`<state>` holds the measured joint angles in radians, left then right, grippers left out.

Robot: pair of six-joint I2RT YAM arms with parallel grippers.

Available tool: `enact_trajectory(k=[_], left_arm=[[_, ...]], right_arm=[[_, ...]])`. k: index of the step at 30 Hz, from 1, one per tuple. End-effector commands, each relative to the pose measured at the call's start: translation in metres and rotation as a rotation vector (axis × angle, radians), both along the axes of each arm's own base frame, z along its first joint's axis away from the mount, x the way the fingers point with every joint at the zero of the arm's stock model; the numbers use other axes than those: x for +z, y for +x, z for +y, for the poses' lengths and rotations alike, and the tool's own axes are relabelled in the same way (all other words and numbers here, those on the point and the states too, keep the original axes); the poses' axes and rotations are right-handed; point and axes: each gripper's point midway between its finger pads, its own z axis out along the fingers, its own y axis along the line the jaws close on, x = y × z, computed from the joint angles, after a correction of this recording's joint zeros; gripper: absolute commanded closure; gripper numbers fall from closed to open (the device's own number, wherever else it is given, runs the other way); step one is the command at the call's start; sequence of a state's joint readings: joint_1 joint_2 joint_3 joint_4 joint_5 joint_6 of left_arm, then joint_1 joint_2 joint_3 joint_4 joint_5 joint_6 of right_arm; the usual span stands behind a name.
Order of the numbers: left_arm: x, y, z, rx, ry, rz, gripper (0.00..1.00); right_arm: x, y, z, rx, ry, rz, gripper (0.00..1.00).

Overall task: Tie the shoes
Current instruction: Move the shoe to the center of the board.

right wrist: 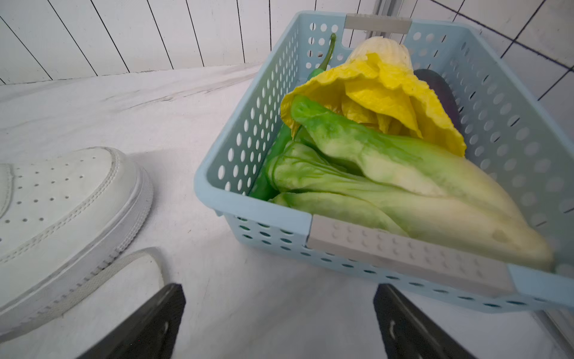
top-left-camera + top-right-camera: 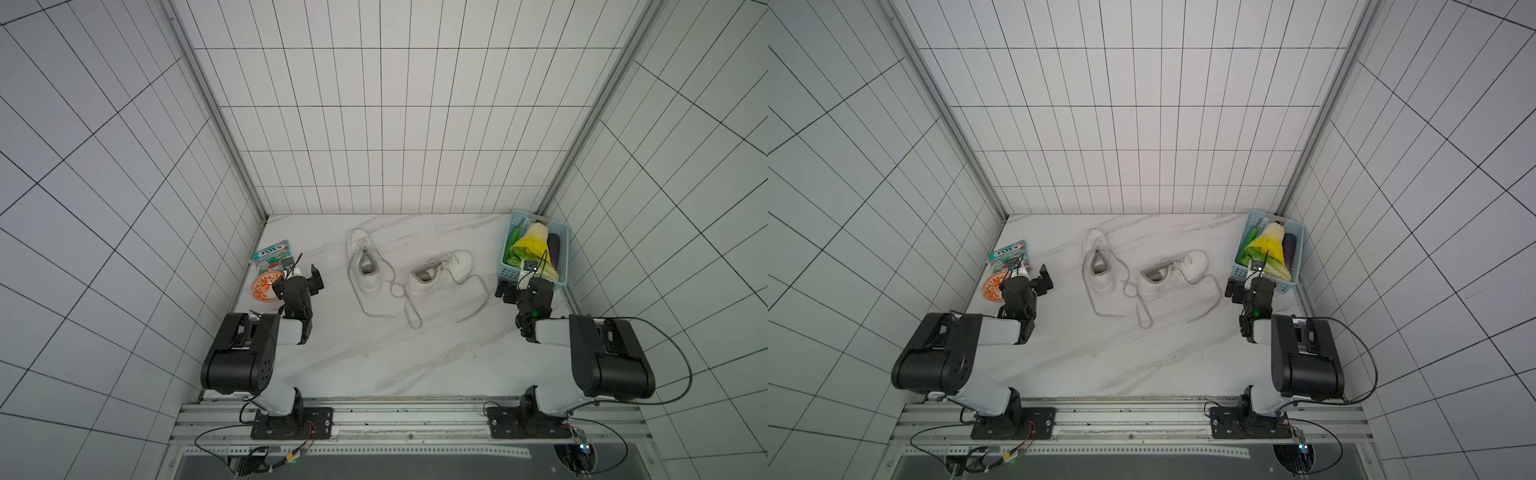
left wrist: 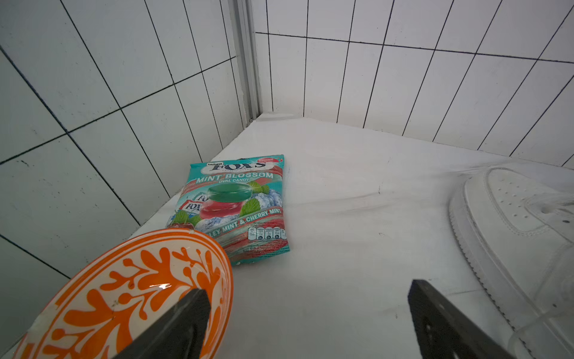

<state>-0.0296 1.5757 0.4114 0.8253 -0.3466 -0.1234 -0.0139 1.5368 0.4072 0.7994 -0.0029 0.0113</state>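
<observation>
Both top views overlook the table; wrist views hug it.

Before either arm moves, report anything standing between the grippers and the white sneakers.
Nothing visible. Only bare marbled tabletop separates the left gripper and right gripper, both open, from the white lace-up sneakers. The orange patterned bowl and pale blue perforated basket lie outside those paths.

The right gripper hangs over a white marbled table, its two black jaws wide apart with only bare tabletop between them. To one side is the perforated toe of a white sneaker, and a flat greyish lace curves just beside its ribbed sole. To the other side stands a light blue perforated basket holding a yellow-leafed cabbage, a pale green leafy cabbage, a green chilli and a dark purple aubergine.
</observation>
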Motion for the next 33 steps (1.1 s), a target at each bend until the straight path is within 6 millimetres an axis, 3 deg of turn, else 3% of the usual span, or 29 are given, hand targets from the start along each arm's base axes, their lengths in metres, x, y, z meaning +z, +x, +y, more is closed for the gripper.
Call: enact_trajectory(k=[1,20,23,25,29,33], left_arm=[[0.009,0.002,0.001,0.002,-0.008,-0.025,0.02],[0.01,0.002,0.001,0.001,-0.009,-0.028,0.02],[0.012,-0.003,0.0,-0.01,-0.008,-0.05,0.02],[0.021,-0.009,-0.004,-0.036,-0.003,-0.095,0.02],[0.058,-0.012,-0.017,-0.084,0.01,-0.118,0.02],[0.086,-0.011,-0.05,-0.185,-0.1,-0.003,0.02]], right_arm=[[0.011,0.009,-0.005,-0.011,0.005,-0.033,0.01],[0.011,0.009,-0.005,-0.009,0.015,-0.033,0.01],[0.021,0.005,-0.014,-0.065,0.018,-0.062,0.01],[0.033,-0.003,-0.018,-0.09,0.016,-0.059,0.01],[0.064,-0.012,-0.019,-0.145,0.129,-0.029,0.01],[0.089,-0.01,0.012,-0.035,0.321,-0.031,0.01]])
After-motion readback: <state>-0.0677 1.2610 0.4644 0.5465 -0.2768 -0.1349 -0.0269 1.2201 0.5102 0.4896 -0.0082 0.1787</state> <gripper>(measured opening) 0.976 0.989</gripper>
